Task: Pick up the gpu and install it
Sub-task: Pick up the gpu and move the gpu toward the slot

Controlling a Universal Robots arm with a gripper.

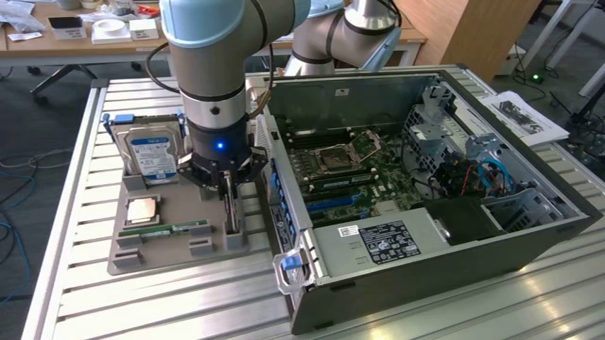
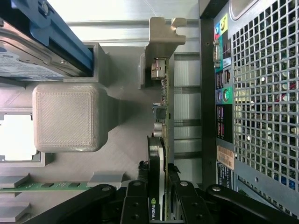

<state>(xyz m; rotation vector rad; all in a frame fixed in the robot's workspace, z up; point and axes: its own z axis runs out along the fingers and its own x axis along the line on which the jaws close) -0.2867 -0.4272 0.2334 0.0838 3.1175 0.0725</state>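
The gpu [image 1: 231,218] is a thin dark card standing on edge in the grey holder tray [image 1: 161,253], at the end nearest the open computer case [image 1: 529,234]. My gripper [image 1: 228,190] reaches straight down onto it. In the wrist view the gpu [image 2: 162,116] runs away from the camera to its silvery end bracket [image 2: 161,32], which sits in the holder's slot. My gripper [image 2: 158,189] straddles the card, with black fingers [image 2: 135,198] closed against both of its faces. The card still rests in the holder.
On the same tray are a hard drive with a blue-white label [image 1: 151,156], a silver processor [image 1: 142,210] and a green memory stick [image 1: 175,230]. The case's rear panel [image 2: 252,93] stands close beside the card. The motherboard [image 1: 350,170] lies exposed inside the case.
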